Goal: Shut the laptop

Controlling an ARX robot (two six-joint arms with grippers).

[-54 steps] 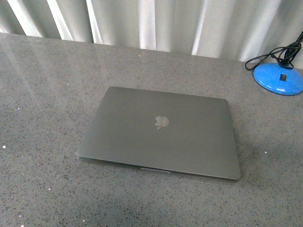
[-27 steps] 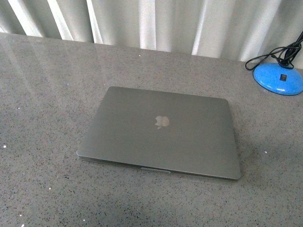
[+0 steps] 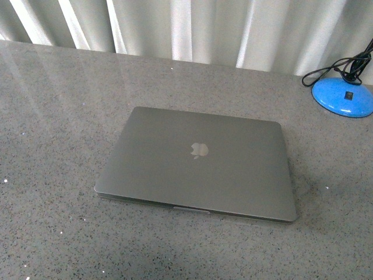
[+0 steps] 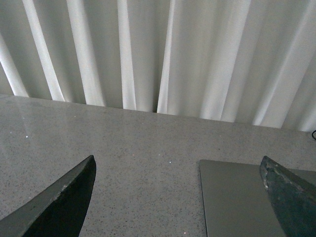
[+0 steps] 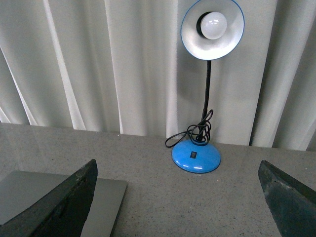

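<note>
change: none visible | laptop (image 3: 198,163) | lid shut flat | same spot

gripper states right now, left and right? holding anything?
Left gripper: open, fingers spread wide, nothing between them.
Right gripper: open, fingers spread wide, holding nothing.
The slim grey-silver metal laptop lies shut on the table, untouched.

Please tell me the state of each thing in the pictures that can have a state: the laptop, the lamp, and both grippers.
laptop: closed, lid down flat, lying on the table, logo facing up.
desk lamp: standing upright, bulb appears unlit, cord bundled at the base.
left gripper: open, holding nothing, above the table beside the laptop.
right gripper: open, holding nothing, facing the lamp.
</note>
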